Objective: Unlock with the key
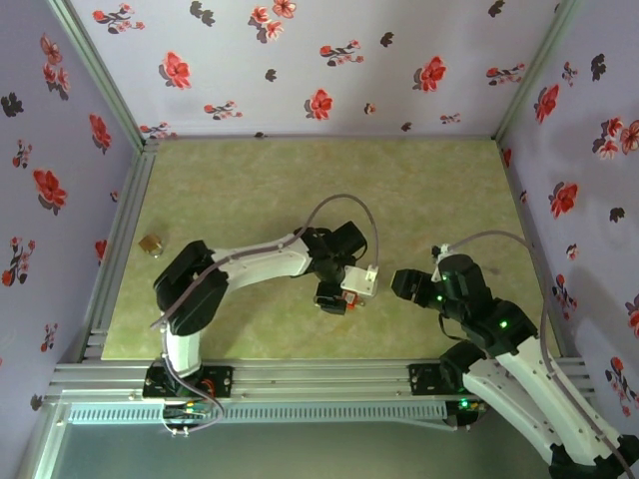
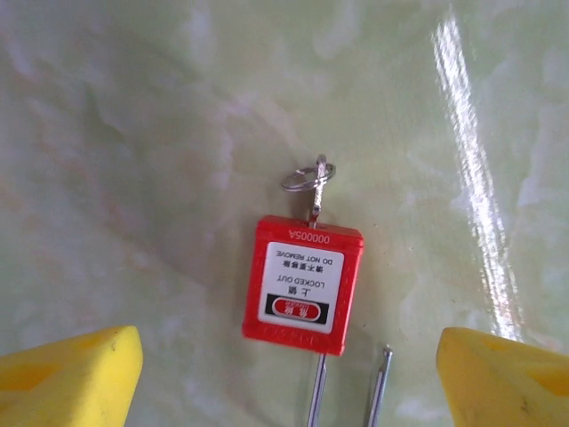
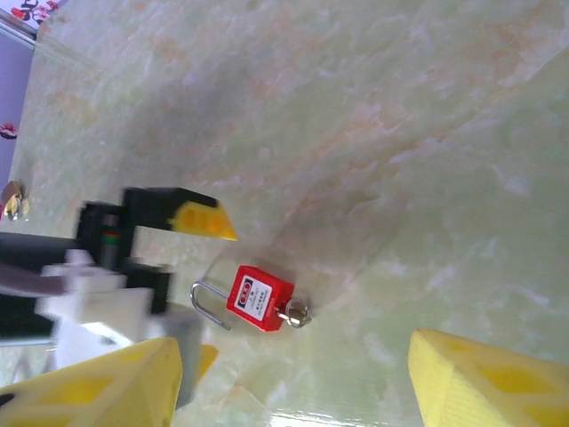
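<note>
Gaping left end effector [image 2: 292, 382] over key [image 2: 314, 203] in padlock [image 2: 302, 280], right end effector [image 3: 293, 351] open, brass object [image 1: 150, 242] apart

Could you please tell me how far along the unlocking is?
Done, apparently: the key sits in the red padlock, whose shackle has one leg free. In hand: nothing; the left pincer and right pincer stand open. Left to do: probably nothing.

Cut off at left wrist view's bottom edge: padlock shackle [image 2: 317, 391]. Too small to identify, top view's left: brass object [image 1: 150, 243].
</note>
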Controlling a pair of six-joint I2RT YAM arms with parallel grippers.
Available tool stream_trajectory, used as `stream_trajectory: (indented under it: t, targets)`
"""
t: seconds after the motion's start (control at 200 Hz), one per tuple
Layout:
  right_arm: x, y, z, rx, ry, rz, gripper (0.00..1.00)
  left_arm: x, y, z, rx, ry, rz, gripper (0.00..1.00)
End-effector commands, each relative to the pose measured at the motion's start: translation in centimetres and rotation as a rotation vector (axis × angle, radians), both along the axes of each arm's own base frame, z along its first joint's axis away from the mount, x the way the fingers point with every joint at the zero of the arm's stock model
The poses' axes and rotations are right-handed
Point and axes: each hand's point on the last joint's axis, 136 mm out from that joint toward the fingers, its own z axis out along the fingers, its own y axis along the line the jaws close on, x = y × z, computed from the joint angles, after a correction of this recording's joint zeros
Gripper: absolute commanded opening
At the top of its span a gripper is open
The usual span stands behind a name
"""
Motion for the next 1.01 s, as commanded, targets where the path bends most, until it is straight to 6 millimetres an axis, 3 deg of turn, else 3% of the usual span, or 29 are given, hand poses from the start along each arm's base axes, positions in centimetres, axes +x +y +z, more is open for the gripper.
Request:
stream_trajectory:
  t: [0.0,0.11,0.2,0.29,0.465,0.605,0.755,1.0]
  targets:
    - [0.1,-1.0,0.6,-0.022,-0.012,-0.043,0.69,-0.2,-0.3,4.5,-0.126,-0.041,0.054,0.87]
    - [0.2,-0.7,0.7,-0.026,-0.024,-0.018,0.70,0.2,1.0,8.0,-0.258,-0.056,0.200,0.87]
    - [0.4,0.7,0.0,-0.039,-0.001,0.065,0.71,1.1,2.9,12.0,-0.438,-0.042,0.400,0.89]
    - [0.7,2.6,-2.0,-0.081,0.094,0.160,0.73,2.2,5.5,16.1,-0.670,0.010,0.641,1.00]
    - [0.6,6.9,-6.1,-0.381,0.156,0.409,0.75,1.4,10.9,21.2,-0.949,0.095,0.910,1.00]
    - [0.2,9.8,-9.1,-0.555,0.176,0.597,0.75,0.0,14.0,21.7,-0.986,0.119,0.988,1.00]
    - [0.8,11.2,-11.2,-0.663,0.175,0.700,0.75,-0.3,16.3,20.8,-0.925,0.072,1.050,1.00]
    - [2.0,11.8,-13.4,-0.766,0.189,0.776,0.75,0.0,16.8,20.4,-0.923,0.041,1.067,1.00]
